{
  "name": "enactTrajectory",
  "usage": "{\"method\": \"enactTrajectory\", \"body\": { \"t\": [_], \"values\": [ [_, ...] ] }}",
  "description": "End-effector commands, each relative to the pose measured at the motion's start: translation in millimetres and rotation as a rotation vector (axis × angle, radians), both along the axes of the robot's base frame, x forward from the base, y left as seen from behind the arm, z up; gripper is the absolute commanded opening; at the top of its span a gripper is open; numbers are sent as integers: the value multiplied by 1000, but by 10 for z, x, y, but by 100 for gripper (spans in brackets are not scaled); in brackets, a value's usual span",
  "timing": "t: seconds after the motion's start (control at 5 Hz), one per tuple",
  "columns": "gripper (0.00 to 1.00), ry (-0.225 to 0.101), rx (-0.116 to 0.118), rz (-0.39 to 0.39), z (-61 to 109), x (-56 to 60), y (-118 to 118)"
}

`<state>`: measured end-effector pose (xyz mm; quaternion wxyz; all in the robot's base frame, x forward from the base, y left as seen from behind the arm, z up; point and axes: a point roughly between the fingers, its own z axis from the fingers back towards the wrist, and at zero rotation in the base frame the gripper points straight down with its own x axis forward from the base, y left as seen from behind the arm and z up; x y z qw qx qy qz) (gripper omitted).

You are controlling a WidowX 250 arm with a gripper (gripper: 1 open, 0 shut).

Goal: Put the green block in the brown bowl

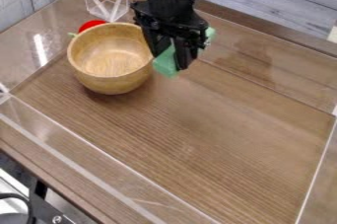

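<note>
Camera view: my claw (171, 60) pinches the green block (166, 66), lifted above the wooden table (224, 139), just beside the brown bowl's (112, 58) right rim.

Gripper (176, 54) holds green block (168, 63) beside brown bowl (112, 58).
</note>
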<state>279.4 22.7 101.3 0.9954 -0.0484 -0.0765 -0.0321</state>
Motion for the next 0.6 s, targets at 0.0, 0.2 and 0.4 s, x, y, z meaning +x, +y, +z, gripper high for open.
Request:
{"method": "enactTrajectory", "body": {
  "t": [0.0, 0.2, 0.4],
  "values": [
    [0, -44, 14, 19, 140, 87, 39],
    [0, -42, 17, 28, 152, 91, 53],
    [0, -39, 20, 36, 162, 92, 58]
  ]
}}
